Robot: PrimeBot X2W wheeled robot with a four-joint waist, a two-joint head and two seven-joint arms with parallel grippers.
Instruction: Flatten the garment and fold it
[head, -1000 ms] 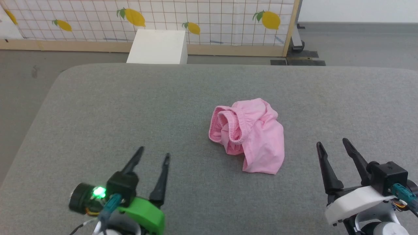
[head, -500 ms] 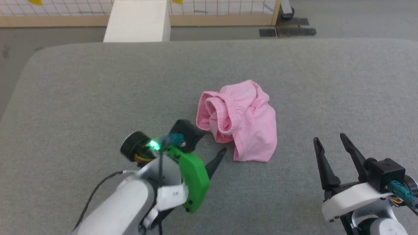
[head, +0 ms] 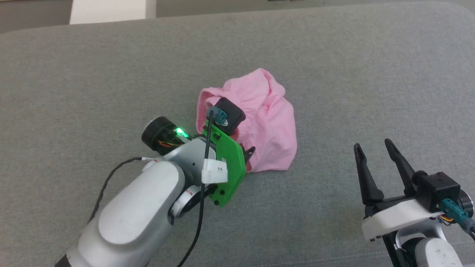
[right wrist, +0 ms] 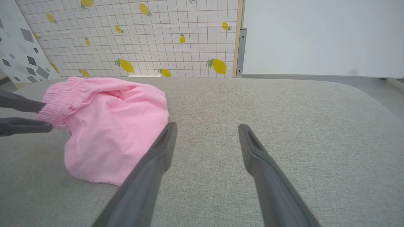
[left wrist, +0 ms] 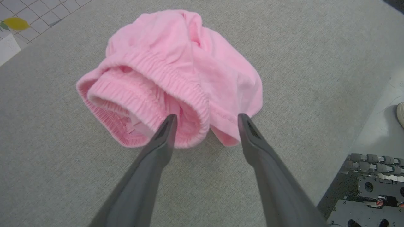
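The garment (head: 272, 118) lies crumpled in a heap in the middle of the grey surface: bright pink shorts with the gathered waistband (left wrist: 164, 78) rolled outward. My left gripper (left wrist: 207, 118) is open, and its fingers straddle the near fold of the waistband, low against the cloth. In the head view its green wrist mount covers the garment's left side, and one fingertip (head: 251, 150) pokes out beside the cloth. The right wrist view shows those same fingers (right wrist: 25, 126) on either side of the waistband. My right gripper (head: 372, 144) stands open to the right of the garment, apart from it.
The grey padded surface (head: 92, 66) stretches wide on all sides, with rounded far corners. A white box (head: 107, 5) stands beyond its far edge, before a lemon-patterned screen (right wrist: 142, 37). The robot's base (left wrist: 369, 189) and the tip of a shoe (left wrist: 401, 113) show off the surface's edge.
The head camera has tilted down. My left arm has swung forward and right from the near left up to the garment's waistband, fingers still open. The right gripper has come down a little.
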